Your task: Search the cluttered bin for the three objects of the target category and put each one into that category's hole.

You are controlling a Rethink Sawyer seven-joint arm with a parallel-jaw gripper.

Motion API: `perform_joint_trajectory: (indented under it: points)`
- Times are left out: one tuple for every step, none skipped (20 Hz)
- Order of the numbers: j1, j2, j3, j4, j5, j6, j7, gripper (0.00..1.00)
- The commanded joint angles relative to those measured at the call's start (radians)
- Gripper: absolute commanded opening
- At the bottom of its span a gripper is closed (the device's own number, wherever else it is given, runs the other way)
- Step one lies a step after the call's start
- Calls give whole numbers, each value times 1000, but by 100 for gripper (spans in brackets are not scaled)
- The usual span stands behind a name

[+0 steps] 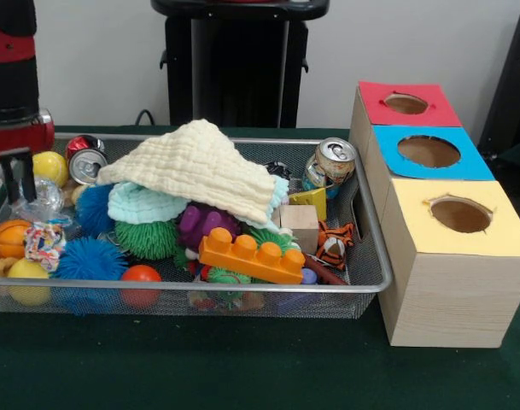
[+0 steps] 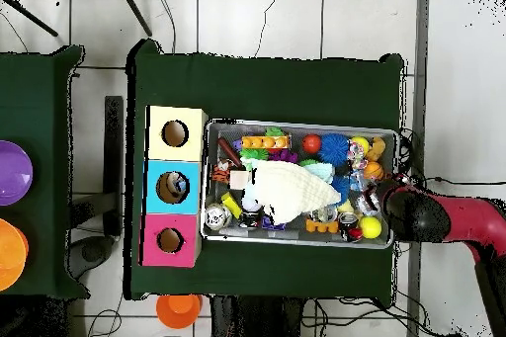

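Front view: finding the gripper (image 1: 18, 175) hanging over the bin's (image 1: 362, 213) left end, just left of a yellow ball (image 1: 49, 167) and a can (image 1: 87, 164); not managing to tell whether clenched or released. Noting the cloth (image 1: 191, 162) draping the heap's middle, probably hiding targets.

Overhead view: seeing the gripper (image 2: 387, 198) at the bin's (image 2: 296, 241) right end, with the holes (image 2: 170, 187) beyond the opposite end. Judging best: descending straight onto one loose piece, staying off the rim, lifting high before crossing the cloth (image 2: 287, 190).

Wire-mesh metal bin (image 1: 372, 256); waffle-weave cloth (image 1: 200, 162); wood-grain boxes (image 1: 452, 295).
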Motion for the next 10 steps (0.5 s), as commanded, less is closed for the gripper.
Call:
perform_joint_trajectory:
  points:
    - [-38, -89, 74, 120, 2, -74, -179, 0]
    - [-36, -97, 74, 125, -1, -78, -171, 0]
    - [-37, -98, 76, 128, -2, -81, -167, 0]
    - [-32, -108, 75, 133, -4, -87, -155, 0]
    - [-32, -111, 76, 136, -4, -90, -152, 0]
    - [-32, -114, 76, 139, -4, -93, -148, 0]
    - [-32, -118, 76, 142, -3, -93, -147, 0]
    - [-33, -121, 77, 145, -1, -94, -145, 0]
    - [-35, -126, 79, 149, 1, -94, -144, 0]
    - [-36, -131, 80, 153, 4, -94, -142, 0]
